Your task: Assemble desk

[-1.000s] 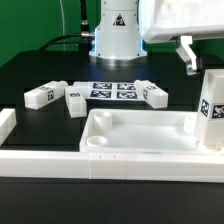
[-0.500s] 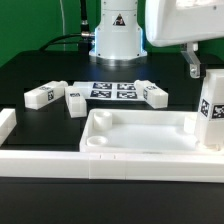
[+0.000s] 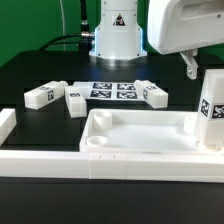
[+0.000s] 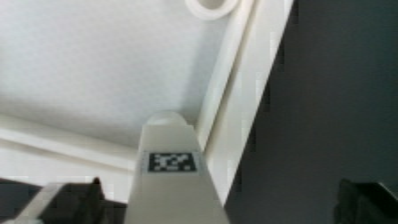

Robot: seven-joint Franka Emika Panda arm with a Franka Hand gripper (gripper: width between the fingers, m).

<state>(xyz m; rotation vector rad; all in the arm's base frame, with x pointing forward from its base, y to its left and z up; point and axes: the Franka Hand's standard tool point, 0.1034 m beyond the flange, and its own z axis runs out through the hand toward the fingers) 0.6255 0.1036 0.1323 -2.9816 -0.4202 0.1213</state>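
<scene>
- The gripper (image 4: 215, 204) hung with its two dark fingers (image 4: 64, 203) spread wide and nothing clamped between them.
- Directly below it stood one leg (image 3: 212, 108), a white rectangular block set upright with a black-and-white square tag on its side. In the wrist view its tagged top end sat in the gap between the fingers and touched neither of them.
- That upright leg rose from the corner of the tabletop (image 3: 135, 128) under the gripper (I could not see whether it was seated in a socket there).
- The tabletop itself was a white plastic tray, rectangular with a raised rim. It stretched from beneath the gripper toward the exterior view's left, where a round socket (image 3: 97, 147) showed in its near corner.
- Three more legs lay flat on the black table (image 3: 30, 65), well apart from the gripper: one loose leg (image 3: 155, 95) nearest it, a second (image 3: 75, 100) farther off, and a third (image 3: 40, 96) farthest.
- The marker board (image 3: 113, 90) lay flat between the nearest loose leg and the second.
- A long white bar (image 3: 40, 163) ran along the tabletop's near edge.
</scene>
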